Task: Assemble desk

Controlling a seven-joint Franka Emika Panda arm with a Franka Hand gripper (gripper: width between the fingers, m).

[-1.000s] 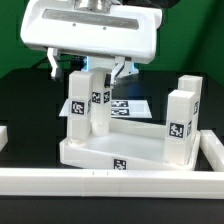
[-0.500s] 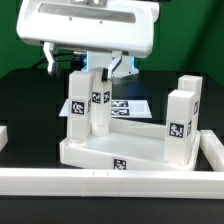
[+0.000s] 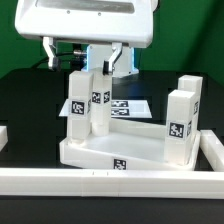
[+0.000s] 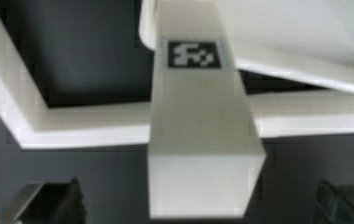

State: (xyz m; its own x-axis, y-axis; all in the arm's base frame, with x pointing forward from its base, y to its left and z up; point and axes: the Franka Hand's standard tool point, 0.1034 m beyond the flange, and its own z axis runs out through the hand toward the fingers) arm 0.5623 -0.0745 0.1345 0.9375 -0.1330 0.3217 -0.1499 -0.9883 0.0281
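Note:
The white desk top lies as a shallow tray with its rim up. Upright white leg blocks with tags stand in it: two at the exterior view's left and two at its right. My gripper hangs open just above the left pair, touching neither. In the wrist view one tagged leg runs up between my spread fingers, with gaps on both sides, and the tray rim lies beyond it.
The marker board lies flat on the black table behind the tray. Low white border rails run along the front, the right and the left edge.
My gripper has hardly moved above the left legs, staying open. The legs and the tray have not moved.

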